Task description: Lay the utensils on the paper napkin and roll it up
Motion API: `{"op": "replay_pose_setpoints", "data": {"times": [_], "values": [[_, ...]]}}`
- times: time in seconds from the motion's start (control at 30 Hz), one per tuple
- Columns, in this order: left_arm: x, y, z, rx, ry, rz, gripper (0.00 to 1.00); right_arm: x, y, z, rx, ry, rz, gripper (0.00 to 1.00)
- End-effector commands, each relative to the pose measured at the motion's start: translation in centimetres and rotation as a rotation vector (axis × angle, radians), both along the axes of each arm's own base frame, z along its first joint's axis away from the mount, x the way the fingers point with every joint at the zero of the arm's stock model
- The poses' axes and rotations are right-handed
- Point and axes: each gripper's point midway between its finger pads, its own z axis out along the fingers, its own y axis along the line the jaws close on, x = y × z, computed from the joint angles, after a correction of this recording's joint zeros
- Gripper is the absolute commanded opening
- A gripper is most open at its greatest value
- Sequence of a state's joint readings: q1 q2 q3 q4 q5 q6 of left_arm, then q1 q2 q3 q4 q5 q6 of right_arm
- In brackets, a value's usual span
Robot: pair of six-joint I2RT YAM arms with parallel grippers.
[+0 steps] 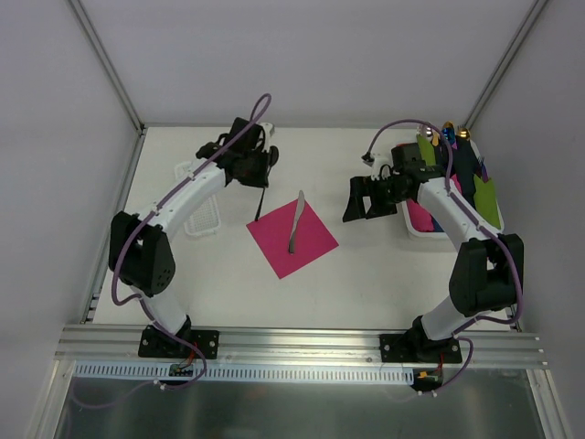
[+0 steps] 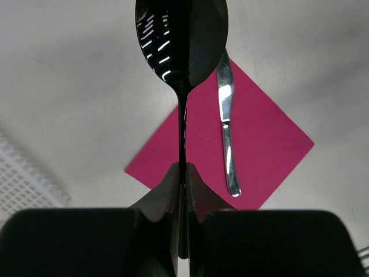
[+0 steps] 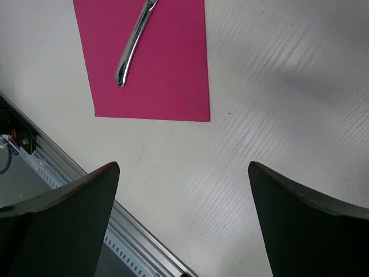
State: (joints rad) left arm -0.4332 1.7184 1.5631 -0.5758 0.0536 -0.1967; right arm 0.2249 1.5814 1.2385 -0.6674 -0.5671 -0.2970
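The magenta paper napkin (image 1: 294, 240) lies flat mid-table as a diamond. A shiny knife (image 1: 295, 222) lies on its upper part, blade toward the back. My left gripper (image 1: 260, 176) hovers behind the napkin's left corner, shut on the handle of a dark spoon (image 1: 260, 207). In the left wrist view the gripper (image 2: 183, 168) pinches the handle, the spoon bowl (image 2: 181, 40) points away, and the napkin (image 2: 265, 144) and knife (image 2: 226, 130) lie below. My right gripper (image 1: 366, 199) is open and empty, right of the napkin. In the right wrist view it (image 3: 183, 173) hangs over bare table, with the napkin (image 3: 167, 75) and knife (image 3: 132, 49) ahead.
A narrow white ridged tray (image 1: 203, 216) sits at the left, also showing in the left wrist view (image 2: 23, 184). A white bin (image 1: 422, 224) with green, blue and black rolled napkins stands at the right. The aluminium rail (image 1: 302, 346) runs along the near edge.
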Motion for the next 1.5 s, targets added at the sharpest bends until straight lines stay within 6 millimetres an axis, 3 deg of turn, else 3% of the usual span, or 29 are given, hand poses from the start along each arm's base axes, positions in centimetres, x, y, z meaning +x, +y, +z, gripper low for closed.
{"op": "replay_pose_setpoints", "data": {"times": [0.0, 0.33, 0.5, 1.0, 1.47], "values": [[-1.6, -3.5, -2.8, -0.028, 0.066, -0.040, 0.00, 0.6, -0.1, 3.2, 0.038, -0.072, 0.007, 0.99], [-2.8, -8.1, -8.2, -0.093, 0.204, -0.005, 0.00, 0.6, -0.5, 3.0, 0.058, -0.054, -0.002, 0.99], [-3.0, -9.2, -10.4, -0.078, 0.239, -0.017, 0.00, 0.6, -0.7, 2.9, 0.057, -0.049, -0.010, 0.99], [-2.8, -9.6, -13.7, -0.037, 0.288, -0.043, 0.00, 0.7, -0.8, 2.3, 0.060, -0.030, -0.012, 0.99], [-2.7, -9.7, -15.1, -0.027, 0.315, -0.030, 0.04, 0.8, -0.9, 2.2, 0.063, -0.021, -0.017, 0.99]]}}
